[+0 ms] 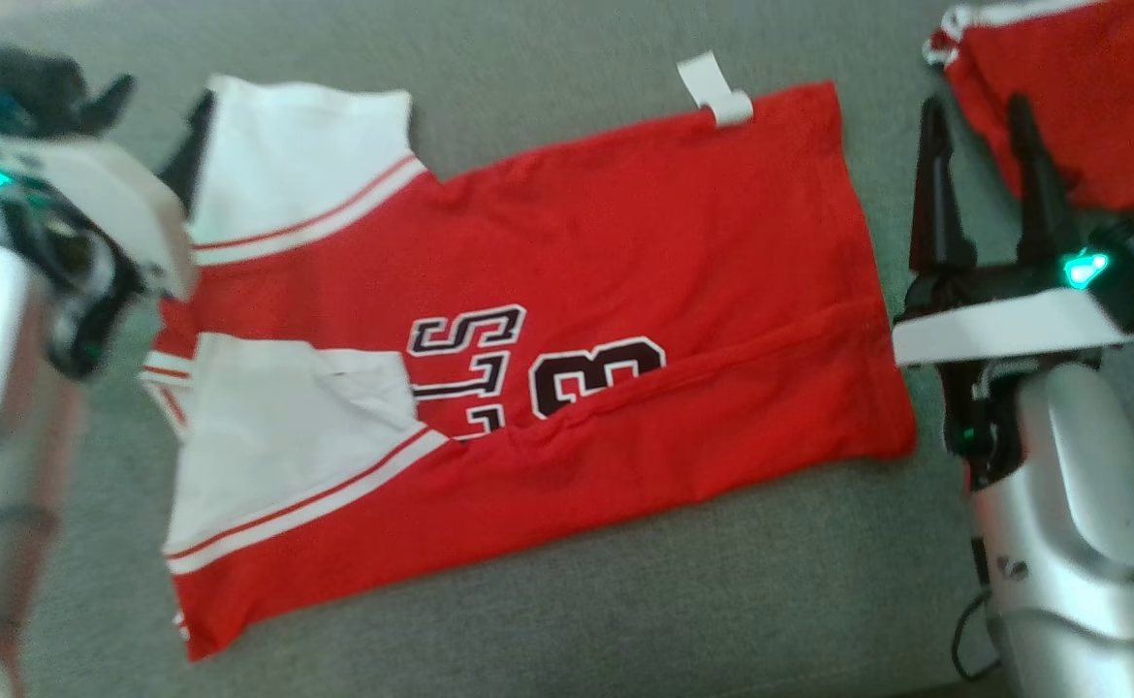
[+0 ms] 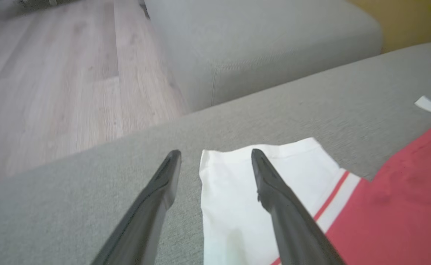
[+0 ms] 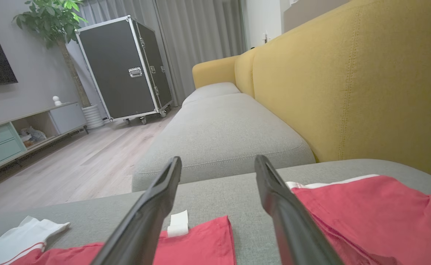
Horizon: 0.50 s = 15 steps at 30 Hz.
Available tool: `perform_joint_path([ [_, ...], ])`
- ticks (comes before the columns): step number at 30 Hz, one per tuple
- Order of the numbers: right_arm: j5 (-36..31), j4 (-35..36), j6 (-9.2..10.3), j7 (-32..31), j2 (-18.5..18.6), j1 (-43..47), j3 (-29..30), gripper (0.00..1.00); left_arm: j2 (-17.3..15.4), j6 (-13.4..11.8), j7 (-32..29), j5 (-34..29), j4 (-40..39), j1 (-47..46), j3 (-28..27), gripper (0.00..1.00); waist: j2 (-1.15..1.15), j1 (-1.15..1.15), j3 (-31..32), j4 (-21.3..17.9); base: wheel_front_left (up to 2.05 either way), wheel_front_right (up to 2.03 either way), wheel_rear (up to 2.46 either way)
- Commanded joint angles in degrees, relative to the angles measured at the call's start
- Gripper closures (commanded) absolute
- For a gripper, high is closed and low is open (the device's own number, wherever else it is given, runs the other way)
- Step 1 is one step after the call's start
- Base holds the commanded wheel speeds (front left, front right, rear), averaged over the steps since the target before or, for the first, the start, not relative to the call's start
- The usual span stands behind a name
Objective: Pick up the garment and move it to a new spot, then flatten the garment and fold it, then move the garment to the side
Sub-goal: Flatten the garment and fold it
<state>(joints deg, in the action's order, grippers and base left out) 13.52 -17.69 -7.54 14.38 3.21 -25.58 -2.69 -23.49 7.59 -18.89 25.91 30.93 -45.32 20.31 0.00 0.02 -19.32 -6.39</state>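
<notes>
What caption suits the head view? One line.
Red-and-white jersey spread on grey cushion, right gripper open beside its hem.

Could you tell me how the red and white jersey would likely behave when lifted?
The red and white fabric jersey lies flat with soft creases, so it would probably drape limply. It looks thin, so likely light. The grey woven sofa cushion may grip it when pushed.

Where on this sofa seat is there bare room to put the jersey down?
Bare grey cushion runs along the jersey's near edge, with another strip beyond its far edge. Crowded at right: the open right gripper sits between it and the second red garment.
</notes>
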Motion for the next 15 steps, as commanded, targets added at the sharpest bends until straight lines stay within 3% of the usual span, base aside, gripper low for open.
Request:
perform_joint_path([
  [1, 0.66, 2.55, 0.05, 0.57, -0.33, -1.94, -0.97, 0.00, -3.94, -0.13, -1.71, 1.58, -0.46, -3.49, -1.43, 0.00, 0.00, -0.02, -3.92, -2.45, 0.00, 0.00, 0.00],
  [4, 1.63, 4.27, 0.05, 0.59, -0.33, -2.87, -1.28, 0.00, -7.15, -0.12, -6.29, 4.95, 2.74, -7.87, 1.23, 0.00, 0.00, -0.02, -6.56, -3.82, 0.00, 0.00, 0.00],
  [7, 2.31, 6.01, 0.05, 0.60, -0.33, -2.87, -1.49, 0.00, -9.27, -0.11, -6.98, 7.06, 5.07, -10.66, 3.74, 0.00, 0.00, -0.02, -8.27, -4.91, 0.00, 0.00, 0.00],
  [15, 2.30, 8.09, 0.05, 0.61, -0.33, -3.37, -1.68, 0.00, -11.32, -0.11, -7.31, 11.79, 10.81, -14.48, 7.36, 0.00, 0.00, -0.02, -10.41, -6.78, 0.00, 0.00, 0.00],
])
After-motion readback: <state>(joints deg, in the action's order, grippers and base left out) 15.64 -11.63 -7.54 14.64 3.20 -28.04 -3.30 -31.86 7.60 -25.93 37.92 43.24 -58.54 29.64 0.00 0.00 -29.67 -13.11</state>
